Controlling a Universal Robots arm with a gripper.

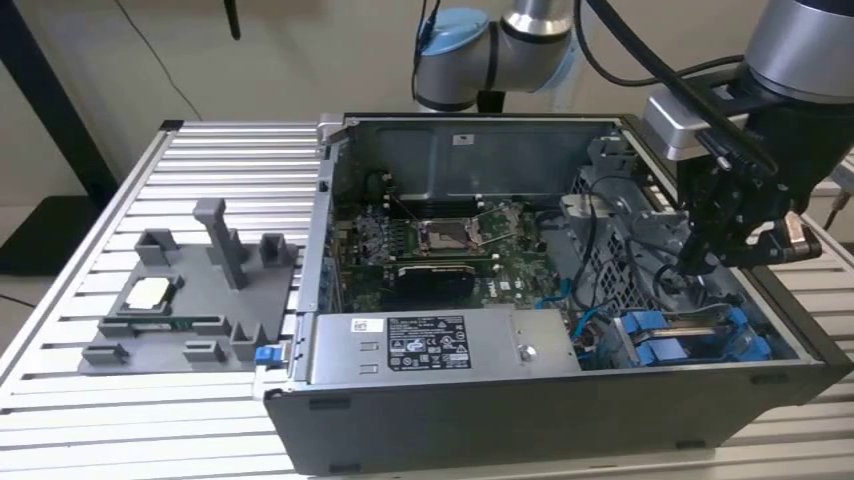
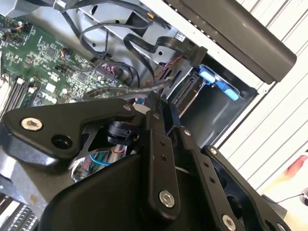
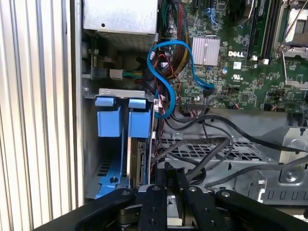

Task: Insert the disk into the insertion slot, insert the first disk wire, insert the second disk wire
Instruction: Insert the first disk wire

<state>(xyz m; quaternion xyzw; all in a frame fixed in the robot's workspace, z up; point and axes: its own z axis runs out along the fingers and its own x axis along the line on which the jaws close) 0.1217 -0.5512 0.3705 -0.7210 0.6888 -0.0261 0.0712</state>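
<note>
The insertion slot (image 1: 687, 338) is the grey bay with blue rails at the near corner of the open computer case, on the exterior view's right. In the first wrist view the disk (image 3: 140, 161) stands edge-on inside the insertion slot (image 3: 109, 166), behind two blue tabs (image 3: 120, 122). My gripper (image 1: 695, 264) hangs inside the case just above that bay. In both wrist views its fingers (image 3: 161, 190) are nearly closed, and a black disk wire (image 3: 211, 161) runs to their tips. That black wire (image 2: 110, 91) crosses just past my gripper (image 2: 155, 100).
A motherboard (image 1: 441, 245) with a silver socket covers the case floor. A blue cable (image 3: 166, 72) loops near the bay, among several loose black cables. The power supply (image 1: 427, 345) sits along the near wall. A grey fixture (image 1: 200, 295) lies on the slatted table at the exterior view's left.
</note>
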